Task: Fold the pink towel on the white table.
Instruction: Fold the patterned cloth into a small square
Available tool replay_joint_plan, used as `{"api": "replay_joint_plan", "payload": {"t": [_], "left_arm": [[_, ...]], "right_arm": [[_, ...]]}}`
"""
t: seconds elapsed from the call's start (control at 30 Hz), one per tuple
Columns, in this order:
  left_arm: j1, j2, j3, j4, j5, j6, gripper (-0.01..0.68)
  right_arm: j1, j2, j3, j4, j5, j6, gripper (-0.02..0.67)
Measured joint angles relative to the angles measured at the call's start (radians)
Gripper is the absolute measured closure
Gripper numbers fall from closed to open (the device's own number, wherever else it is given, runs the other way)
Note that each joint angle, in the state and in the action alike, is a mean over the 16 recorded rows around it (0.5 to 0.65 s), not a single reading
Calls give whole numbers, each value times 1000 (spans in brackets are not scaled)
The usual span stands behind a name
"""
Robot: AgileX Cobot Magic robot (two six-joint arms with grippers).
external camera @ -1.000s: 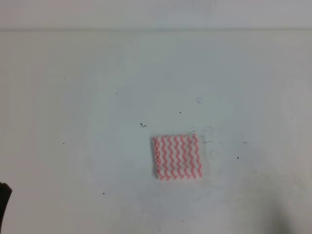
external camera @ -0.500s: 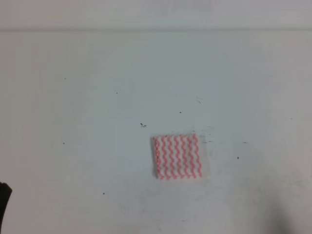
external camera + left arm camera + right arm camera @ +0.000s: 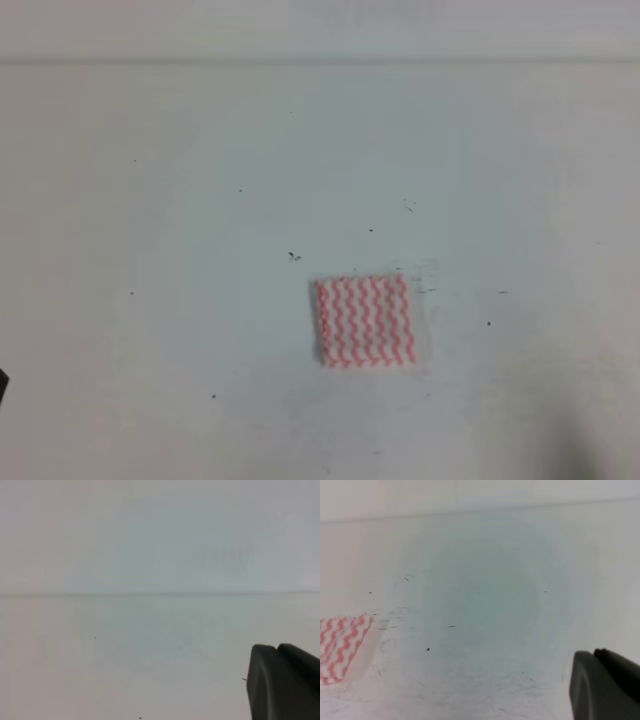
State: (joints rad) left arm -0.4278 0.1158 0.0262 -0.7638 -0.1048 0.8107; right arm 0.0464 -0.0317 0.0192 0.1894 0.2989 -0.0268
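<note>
The pink towel (image 3: 365,322) lies flat on the white table (image 3: 200,250), a small square with pink-red wavy stripes, right of centre in the high view. Its right corner (image 3: 342,645) shows at the left edge of the right wrist view. Neither gripper touches it. Of my left gripper (image 3: 282,685), only one dark finger shows, low right in its wrist view over bare table. My right gripper (image 3: 602,685) likewise shows a single dark finger, well to the right of the towel. Nothing is seen held.
The table's far edge (image 3: 320,62) runs across the top of the high view. Tiny dark specks and faint scuff marks (image 3: 425,275) surround the towel. A dark sliver of the left arm (image 3: 2,382) sits at the left border.
The dark piece of the left arm at the left border has shrunk, slipping further out of the high view. The towel has not moved.
</note>
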Motion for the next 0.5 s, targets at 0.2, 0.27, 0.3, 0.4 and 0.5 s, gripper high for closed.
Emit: {"api": "replay_joint_plan", "payload": {"t": [0.2,0.27,0.3,0.4,0.5], "left_arm": [[129,-59,0,313,134,-325,676],[173,-82,0,400,188,-417,676],[192,-93,0,436,216,-455,676],[236,-120,-3,508,293,-529,676],[258,-136,-3,532,334,-553,676]], "right_arm": [[0,-1,1,0,-1,-1,666],[0,-1,1,1,-1,-1,666],[0,-1,1,1,-1,-1,666],[0,0,0,1,0,0,666],[0,0,0,1,0,0,666]]}}
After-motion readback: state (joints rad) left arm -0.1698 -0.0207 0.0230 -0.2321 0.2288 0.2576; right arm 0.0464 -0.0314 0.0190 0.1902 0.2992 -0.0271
